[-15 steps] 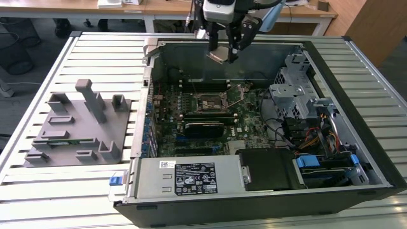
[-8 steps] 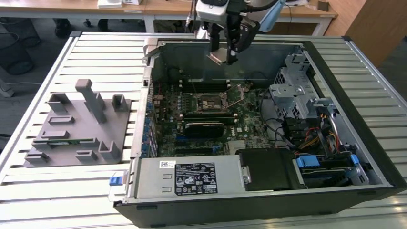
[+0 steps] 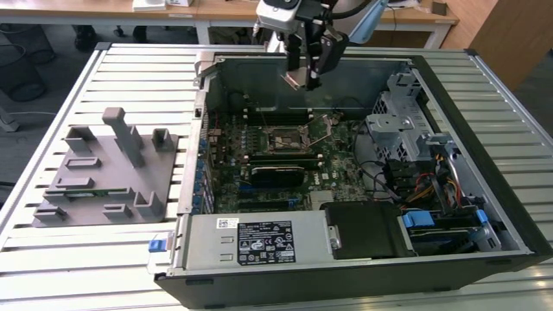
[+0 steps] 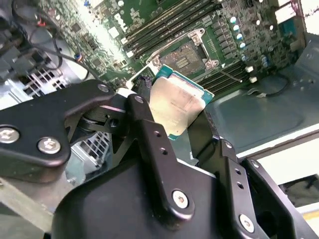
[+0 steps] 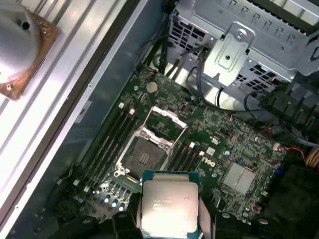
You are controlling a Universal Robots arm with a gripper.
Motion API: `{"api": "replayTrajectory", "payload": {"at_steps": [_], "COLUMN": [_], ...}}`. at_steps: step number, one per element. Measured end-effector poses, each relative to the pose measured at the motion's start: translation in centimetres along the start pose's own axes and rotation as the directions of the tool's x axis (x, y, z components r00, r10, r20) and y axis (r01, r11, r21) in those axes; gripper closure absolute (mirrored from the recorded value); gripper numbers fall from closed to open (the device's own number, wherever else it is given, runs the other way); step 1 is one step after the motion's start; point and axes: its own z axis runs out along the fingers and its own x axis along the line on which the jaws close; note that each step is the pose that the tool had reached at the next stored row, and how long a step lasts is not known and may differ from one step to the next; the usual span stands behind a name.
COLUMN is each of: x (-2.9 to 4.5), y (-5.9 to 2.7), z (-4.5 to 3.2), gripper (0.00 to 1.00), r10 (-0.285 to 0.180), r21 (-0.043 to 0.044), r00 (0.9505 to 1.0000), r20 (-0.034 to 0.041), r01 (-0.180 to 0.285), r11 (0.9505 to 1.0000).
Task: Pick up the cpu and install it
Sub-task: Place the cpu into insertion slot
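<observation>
Pinching the small, flat, square silver-lidded cpu by two opposite edges, my black metal fingers hold it in the air over the open black computer case on the slatted metal table. Inside the case lies the green motherboard; its square processor socket, metal frame swung open, sits below the chip, well apart. A grey plastic fixture plate lies beside the case.
</observation>
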Motion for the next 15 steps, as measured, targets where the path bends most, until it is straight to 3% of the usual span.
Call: {"api": "replayTrajectory", "payload": {"at_steps": [3, 6, 12, 15], "x": [0.00, 0.01, 0.03, 0.05], "y": [-0.01, -0.01, -0.01, 0.00], "z": [0.13, 0.25, 0.39, 0.46], "gripper": [0.45, 0.45, 0.45, 0.45], "r10": [0.052, 0.107, 0.203, 0.245], "r21": [0.0010, 0.0019, 0.0028, 0.0033], "r00": [0.9987, 0.9942, 0.9791, 0.9693], "r20": [0.0024, 0.0052, 0.0098, 0.0120], "r01": [-0.052, -0.107, -0.203, -0.246], "r11": [0.9987, 0.9942, 0.9792, 0.9694]}}
